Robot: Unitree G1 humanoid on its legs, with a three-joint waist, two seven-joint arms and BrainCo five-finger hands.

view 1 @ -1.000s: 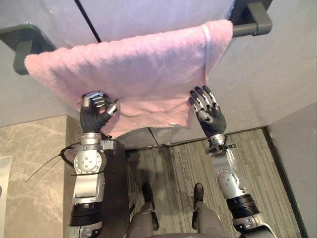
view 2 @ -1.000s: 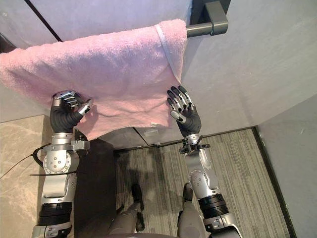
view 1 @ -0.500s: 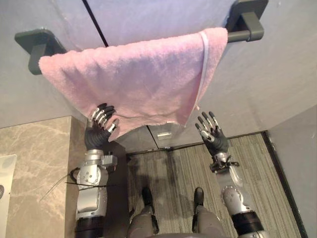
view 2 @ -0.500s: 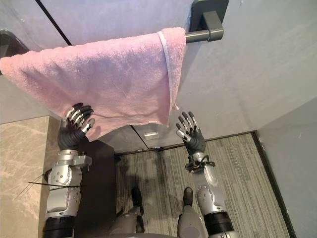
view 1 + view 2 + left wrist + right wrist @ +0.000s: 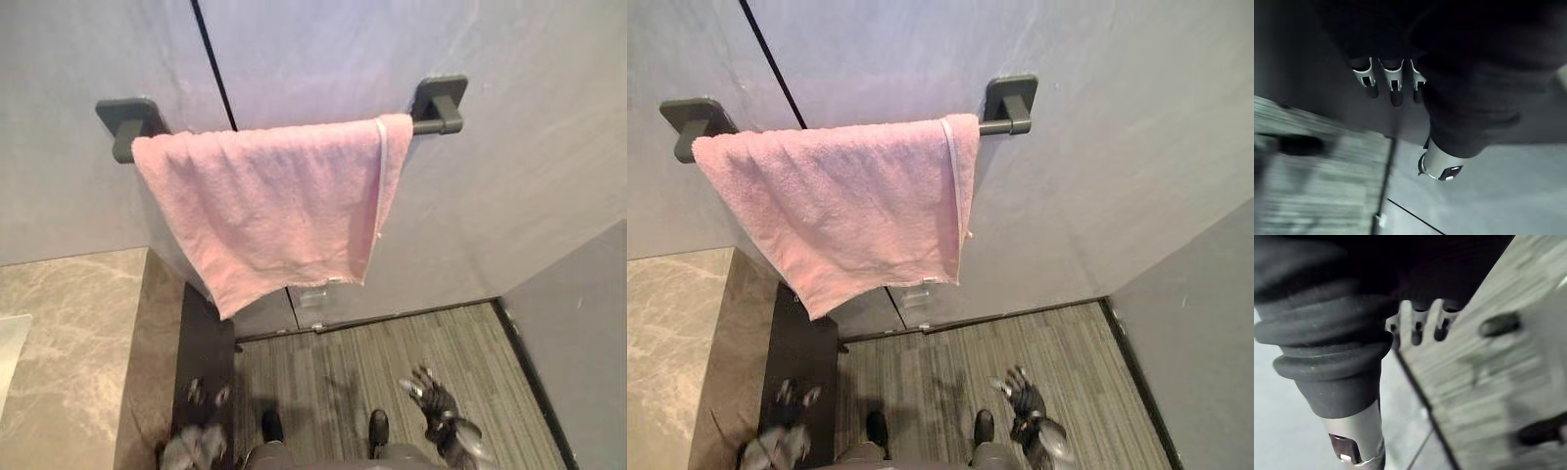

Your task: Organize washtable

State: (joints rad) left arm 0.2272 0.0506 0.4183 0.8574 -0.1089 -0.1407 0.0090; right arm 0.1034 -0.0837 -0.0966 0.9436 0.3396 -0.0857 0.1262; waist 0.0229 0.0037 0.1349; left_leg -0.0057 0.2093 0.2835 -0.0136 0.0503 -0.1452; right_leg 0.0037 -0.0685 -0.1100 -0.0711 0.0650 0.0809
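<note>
Towel (image 5: 274, 211) draped on its rail (image 5: 438, 106), so hanging looks done; left hand (image 5: 791, 409) and right hand (image 5: 436, 399) low, fingers spread, holding nothing

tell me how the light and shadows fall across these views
Left eye view: the pink terry towel on the dark grey wall rail is evenly lit with no glare, and the grey wall is brightest above it. Left wrist view: the left hand is nearly black in shade. Right wrist view: the right hand is dark against the brighter striped floor.
</note>
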